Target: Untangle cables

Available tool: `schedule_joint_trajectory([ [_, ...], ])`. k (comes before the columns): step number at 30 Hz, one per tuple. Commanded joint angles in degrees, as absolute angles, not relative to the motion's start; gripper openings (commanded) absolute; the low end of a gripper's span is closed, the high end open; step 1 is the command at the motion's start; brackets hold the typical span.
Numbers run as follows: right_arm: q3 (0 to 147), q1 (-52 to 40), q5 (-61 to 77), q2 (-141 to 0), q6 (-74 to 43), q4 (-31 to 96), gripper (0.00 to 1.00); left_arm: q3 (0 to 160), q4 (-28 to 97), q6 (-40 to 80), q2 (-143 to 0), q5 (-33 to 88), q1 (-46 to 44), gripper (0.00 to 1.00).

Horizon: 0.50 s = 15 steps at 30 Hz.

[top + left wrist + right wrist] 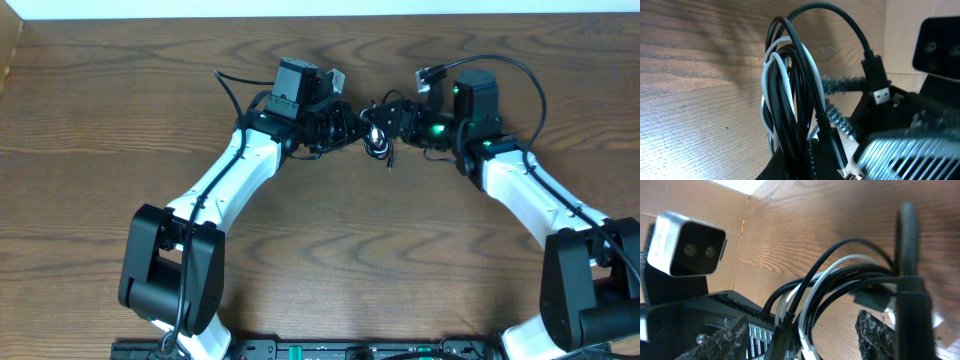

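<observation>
Holding the cables [377,142] with my left gripper, I have my two grippers nose to nose over the far middle of the table [320,260]. My left gripper [348,128] looks clamped on the foot of the bundle, and the loops stand up from between its fingers in the left wrist view. The right gripper [392,122] is pressed in against the same loops. Its ridged fingers [840,85] appear somewhat apart, but I cannot tell whether they pinch a strand.

The black cable [790,100] and the white cable [764,90] run side by side in one tight coil, with a USB plug [881,94] sticking out towards the right gripper. To do this step well, I judge I should take one colour only — the free plug end is the obvious handle — and draw it out slowly along the loop, not across it, while the left keeps the rest anchored. Pulling both colours at once would likely cinch the coil tighter.

No box, tray or bin shows near the work — the cables sit in nothing but my grip.
</observation>
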<state>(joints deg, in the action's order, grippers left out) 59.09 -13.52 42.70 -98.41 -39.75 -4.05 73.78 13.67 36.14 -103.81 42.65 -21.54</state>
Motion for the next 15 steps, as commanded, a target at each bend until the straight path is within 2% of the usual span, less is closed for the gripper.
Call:
schedule_joint_trajectory([
  [1,59.29,-15.62,39.31,-98.59,-38.74,-2.66,0.62,73.36,13.61,35.81,-102.98,42.57,-21.56,0.07],
  [2,59.29,-16.08,38.09,-98.59,-39.16,-2.00,0.60,73.36,13.61,35.79,-102.98,42.57,-21.56,0.07],
  [3,59.29,-16.69,36.86,-98.59,-39.16,-1.69,0.52,73.36,13.61,35.81,-102.98,42.57,-21.56,0.07],
  [10,59.29,-16.93,36.14,-98.59,-41.85,-5.56,0.19,73.36,13.63,35.81,-102.98,42.59,-21.56,0.07],
  [11,59.29,-16.93,36.16,-98.59,-42.61,-6.52,0.12,73.36,13.63,35.81,-102.98,42.59,-21.63,0.08],
  [15,59.29,-16.93,36.38,-98.59,-43.70,-8.86,0.04,73.36,13.67,35.81,-102.98,42.61,-22.02,0.07],
])
